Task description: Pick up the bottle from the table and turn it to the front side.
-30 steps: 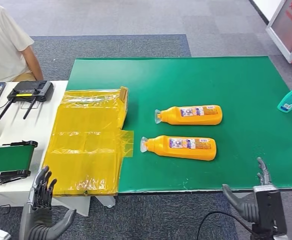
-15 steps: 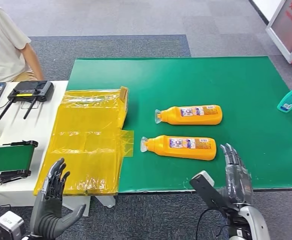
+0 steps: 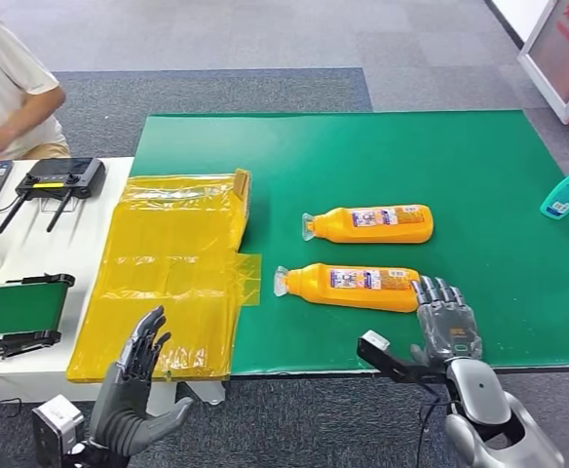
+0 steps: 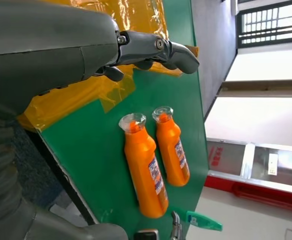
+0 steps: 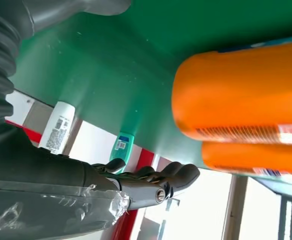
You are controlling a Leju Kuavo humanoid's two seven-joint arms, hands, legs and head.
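Two orange bottles lying flat on the green desk [image 3: 487, 175], caps toward the yellow bag [image 3: 171, 273]; nearer bottle [image 3: 355, 288] just left of the right hand [image 3: 447, 322], base right at the fingertips, contact hard to call; right hand spread, holding nothing; farther bottle [image 3: 373, 224] just past the nearer one; left hand [image 3: 131, 385] also spread and empty, near the yellow bag.
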